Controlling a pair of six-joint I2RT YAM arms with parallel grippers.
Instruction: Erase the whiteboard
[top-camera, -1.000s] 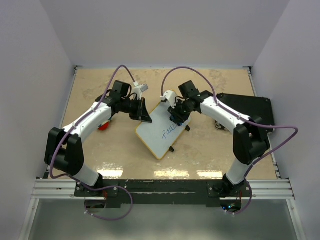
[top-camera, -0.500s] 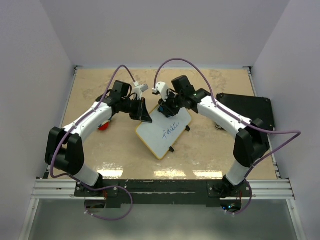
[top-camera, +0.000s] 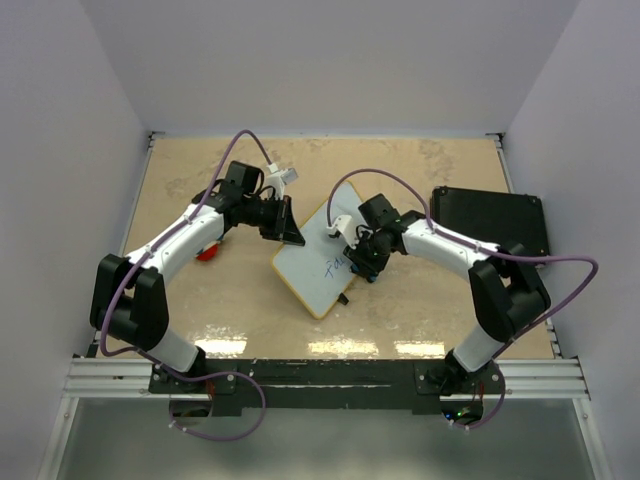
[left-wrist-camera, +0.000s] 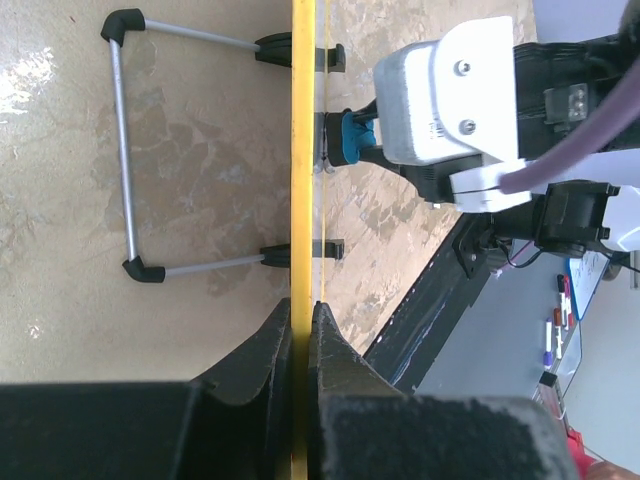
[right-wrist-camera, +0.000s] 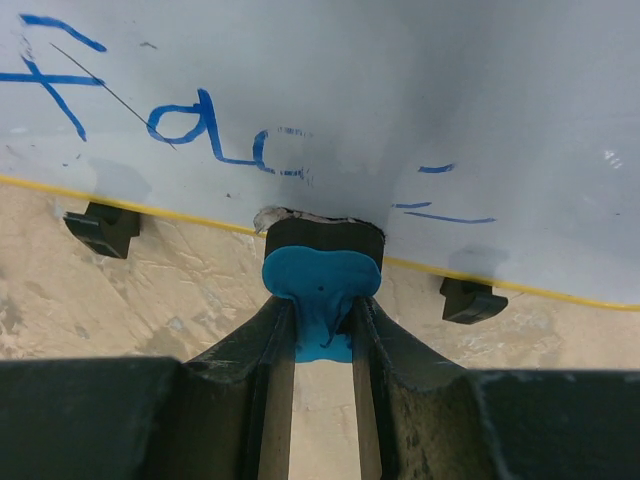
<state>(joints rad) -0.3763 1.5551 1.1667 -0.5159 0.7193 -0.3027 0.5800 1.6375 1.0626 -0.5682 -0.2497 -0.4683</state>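
The whiteboard (top-camera: 312, 272) lies tilted in the table's middle, with a yellow frame and blue handwriting (top-camera: 333, 264). My left gripper (top-camera: 291, 233) is shut on its upper left frame edge; the left wrist view shows the yellow frame (left-wrist-camera: 303, 150) edge-on between the jaws. My right gripper (top-camera: 361, 263) is shut on a blue eraser (right-wrist-camera: 322, 268), whose black felt presses on the board (right-wrist-camera: 420, 80) at its lower edge. The letters "Fac" (right-wrist-camera: 200, 122) remain left of the eraser, with faint strokes to its right. Black tabs (right-wrist-camera: 103, 228) sit under the frame.
A black rectangular case (top-camera: 492, 220) lies at the right. A small red object (top-camera: 207, 252) sits under the left arm. A metal wire stand (left-wrist-camera: 120, 150) juts from the board's back. White walls enclose the table.
My right gripper swept with the eraser from the board's upper edge down to its lower right edge. The end of the blue word is wiped away. The left gripper has not moved.
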